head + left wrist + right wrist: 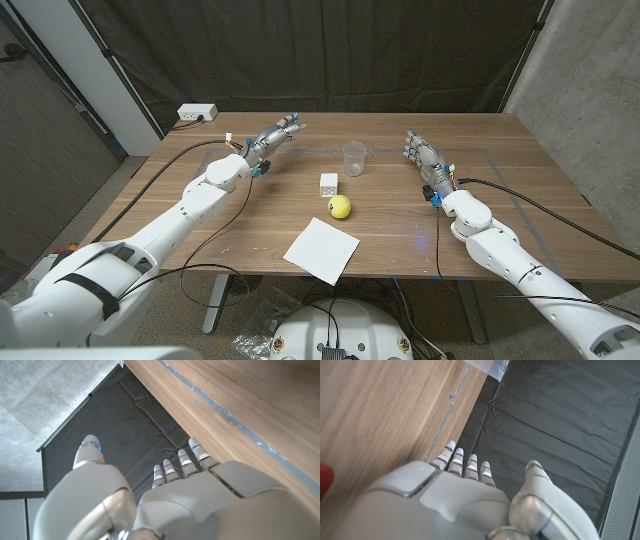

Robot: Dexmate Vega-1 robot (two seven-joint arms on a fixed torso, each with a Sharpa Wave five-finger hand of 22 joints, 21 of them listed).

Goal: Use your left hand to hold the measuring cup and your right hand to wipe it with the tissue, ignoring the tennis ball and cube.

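Nothing is being held yet, so the task is sitting at its very first step. The measuring cup (353, 158) is standing upright toward the far middle of the table (520, 215), a clear plastic thing and hard to read in detail from the head view. Just nearer than the cup, the white cube (329, 184) is sitting, with the tennis ball (340, 207) right in front of it, and the tissue (321, 250) is lying flat nearer again, close to the front edge.

The left hand (272, 138) is hovering well to the left of the cup, fingers stretched out and apart, grasping nothing. The right hand (424, 159) is waiting to the right of the cup, fingers likewise released and straight.

Next, I judge, the left hand is needing to swing toward the cup and close round its wall, while the right hand is needing to draw back to the tissue, steering clear of ball and cube.
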